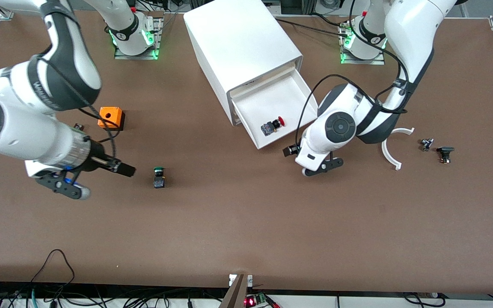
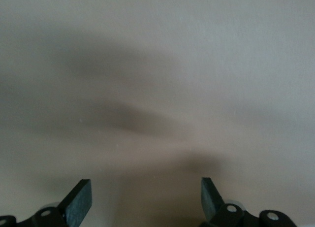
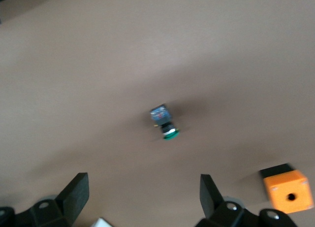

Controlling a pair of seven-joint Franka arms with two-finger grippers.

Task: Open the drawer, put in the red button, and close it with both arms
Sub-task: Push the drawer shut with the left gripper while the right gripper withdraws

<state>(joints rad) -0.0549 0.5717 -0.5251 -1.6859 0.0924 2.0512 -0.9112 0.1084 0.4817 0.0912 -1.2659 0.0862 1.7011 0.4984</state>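
Red button (image 1: 273,125) lies in open drawer (image 1: 289,92). My left gripper (image 1: 291,150) spread, empty, at drawer front corner. Right gripper (image 1: 126,170) spread above table, moves near green button (image 1: 158,176). I'd bring both square onto front, push evenly.

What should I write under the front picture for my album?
Red button lies in the open drawer; both open grippers, left and right, move.
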